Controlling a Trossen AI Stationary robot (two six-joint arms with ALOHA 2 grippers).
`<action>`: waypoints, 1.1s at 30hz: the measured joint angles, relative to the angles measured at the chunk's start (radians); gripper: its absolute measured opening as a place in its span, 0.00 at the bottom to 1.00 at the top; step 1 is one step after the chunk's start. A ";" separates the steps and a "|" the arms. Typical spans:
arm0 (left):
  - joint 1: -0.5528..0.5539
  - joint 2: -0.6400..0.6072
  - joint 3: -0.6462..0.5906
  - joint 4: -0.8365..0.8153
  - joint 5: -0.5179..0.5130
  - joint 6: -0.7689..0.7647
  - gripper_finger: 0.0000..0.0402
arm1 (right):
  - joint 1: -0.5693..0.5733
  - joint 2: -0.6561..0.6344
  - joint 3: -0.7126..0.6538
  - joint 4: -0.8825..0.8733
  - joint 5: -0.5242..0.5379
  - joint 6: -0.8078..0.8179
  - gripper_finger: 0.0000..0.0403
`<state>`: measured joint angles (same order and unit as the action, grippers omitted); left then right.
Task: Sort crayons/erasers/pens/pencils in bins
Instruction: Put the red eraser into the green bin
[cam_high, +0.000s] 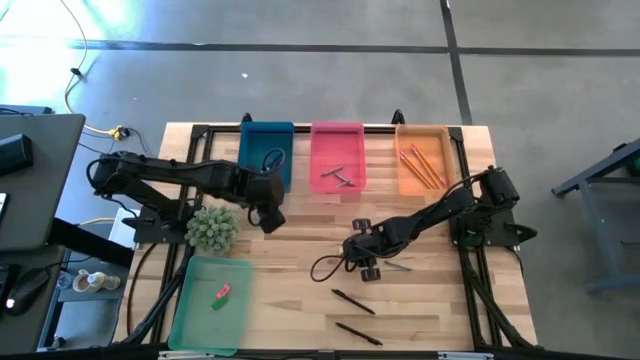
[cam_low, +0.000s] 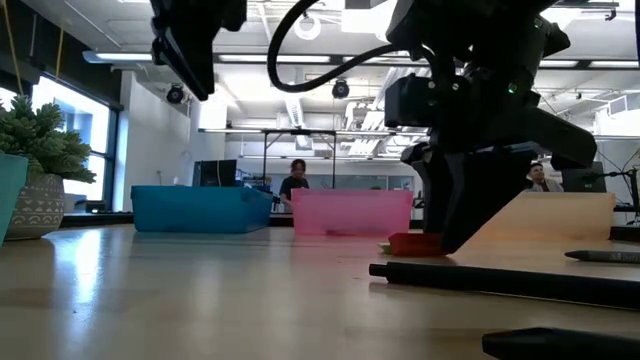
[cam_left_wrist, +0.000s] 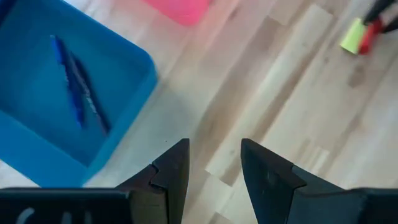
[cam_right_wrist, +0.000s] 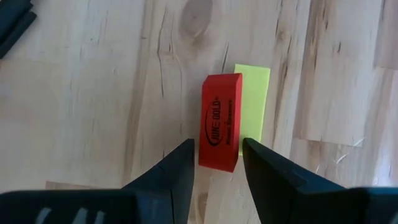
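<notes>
**Right hand low over red and yellow erasers; left hand empty by blue bin**

Pale wooden plank surface (cam_high: 300, 290) carries four shallow rectangular plastic bins. Three stand in a row along the far edge: blue bin (cam_high: 266, 152), pink bin (cam_high: 337, 155), orange bin (cam_high: 422, 158). The translucent green bin (cam_high: 211, 303) sits at the near left corner, just beside a small spiky green potted plant (cam_high: 212, 227).

Left hand (cam_high: 268, 216) hangs above the surface near the blue bin's near end, fingers (cam_left_wrist: 171, 177) parted with a plain gap, gripping nothing.

Right hand (cam_high: 364, 262) is down at mid-surface. Its fingers (cam_right_wrist: 180, 168) stand spread on either side of the near end of a red block eraser (cam_right_wrist: 221, 130) with dark printing on its top. Whether the pads touch it I cannot tell; the eraser lies flat on the wood. A yellow block eraser (cam_right_wrist: 254, 106) lies touching its side.

Contents by bin:
- blue: blue-purple pens (cam_left_wrist: 74, 93), lying together.
- pink: dull grey short crayons (cam_high: 338, 178).
- orange: long thin orange pencils (cam_high: 424, 164).
- green: one pink eraser (cam_high: 223, 291) with a green eraser (cam_high: 216, 302) just beside it.

Two black pens (cam_high: 352, 301) lie loose on the near surface, well apart from any bin.
</notes>
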<state>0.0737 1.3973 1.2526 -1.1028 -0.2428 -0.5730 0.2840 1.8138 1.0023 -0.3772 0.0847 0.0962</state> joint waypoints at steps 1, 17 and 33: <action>-0.015 -0.001 0.000 0.000 0.000 -0.012 0.33 | 0.000 0.000 0.000 0.000 0.004 0.001 0.32; -0.219 -0.006 -0.001 0.001 0.127 -0.110 0.33 | 0.002 0.017 0.000 -0.003 0.054 0.034 0.16; -0.435 -0.005 -0.001 0.047 0.009 -0.204 0.33 | 0.030 -0.016 -0.006 -0.017 0.033 0.051 0.03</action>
<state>-0.3613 1.3922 1.2518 -1.0559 -0.2335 -0.7773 0.3141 1.7976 0.9966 -0.3941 0.1180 0.1469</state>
